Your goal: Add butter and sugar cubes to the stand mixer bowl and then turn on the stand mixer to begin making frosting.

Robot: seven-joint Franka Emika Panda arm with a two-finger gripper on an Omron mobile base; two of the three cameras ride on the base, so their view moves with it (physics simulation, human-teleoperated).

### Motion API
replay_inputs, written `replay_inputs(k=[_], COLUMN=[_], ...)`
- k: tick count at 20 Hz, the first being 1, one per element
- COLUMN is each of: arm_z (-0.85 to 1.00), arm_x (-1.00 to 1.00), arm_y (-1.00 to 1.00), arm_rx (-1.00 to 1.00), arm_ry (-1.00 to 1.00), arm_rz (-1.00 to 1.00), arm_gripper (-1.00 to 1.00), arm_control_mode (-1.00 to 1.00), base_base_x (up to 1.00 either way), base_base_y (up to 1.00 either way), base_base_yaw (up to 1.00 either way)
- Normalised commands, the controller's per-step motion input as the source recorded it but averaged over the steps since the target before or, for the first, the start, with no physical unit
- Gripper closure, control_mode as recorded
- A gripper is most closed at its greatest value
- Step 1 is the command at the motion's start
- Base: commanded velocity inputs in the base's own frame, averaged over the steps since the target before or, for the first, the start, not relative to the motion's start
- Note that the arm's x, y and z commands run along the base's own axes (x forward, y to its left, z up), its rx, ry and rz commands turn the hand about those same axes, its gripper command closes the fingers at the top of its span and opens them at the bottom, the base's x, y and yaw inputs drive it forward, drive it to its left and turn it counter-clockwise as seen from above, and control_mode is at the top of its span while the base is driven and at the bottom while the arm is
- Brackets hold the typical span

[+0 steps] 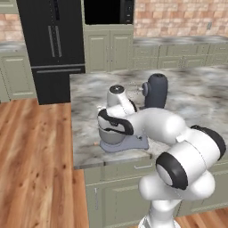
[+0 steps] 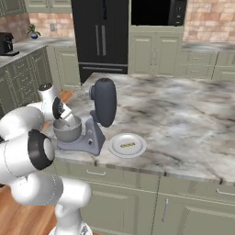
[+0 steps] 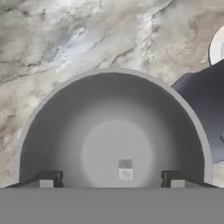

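Note:
In the hand view my gripper [image 3: 111, 181] hangs open right over the stand mixer bowl [image 3: 65, 131], looking straight down into it. A small white sugar cube [image 3: 125, 169] shows inside the bowl between my spread fingertips [image 3: 48, 179]; I cannot tell whether it rests on the bottom or is in the air. The stand mixer [image 2: 98, 114] has its dark head [image 1: 156, 90] tilted up behind the silver bowl [image 2: 68, 130]. The pale-yellow butter [image 2: 127, 145] lies on a white plate [image 2: 137, 140] to the right of the mixer.
The mixer's lavender base [image 1: 129, 143] stands near the front left corner of the marble island counter [image 2: 183, 119]. A black fridge [image 1: 51, 40] and green cabinets line the back wall. The plate's rim [image 3: 216, 46] shows past the dark head [image 3: 205, 113].

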Motion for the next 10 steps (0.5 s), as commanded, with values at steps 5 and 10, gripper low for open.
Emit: replay_inputs(k=[5, 10], arm_z=[0.86, 0.15], arm_x=[-0.97, -1.00], arm_y=[0.15, 0.27], arm_rx=[0.00, 0.00], arm_ry=[-0.24, -0.15], arm_rz=[-0.10, -0.40], arm_gripper=[-1.00, -1.00], arm_control_mode=[-1.00, -1.00], base_base_x=[0.00, 0.00], base_base_y=[0.00, 0.00], base_base_yaw=[0.00, 0.00])
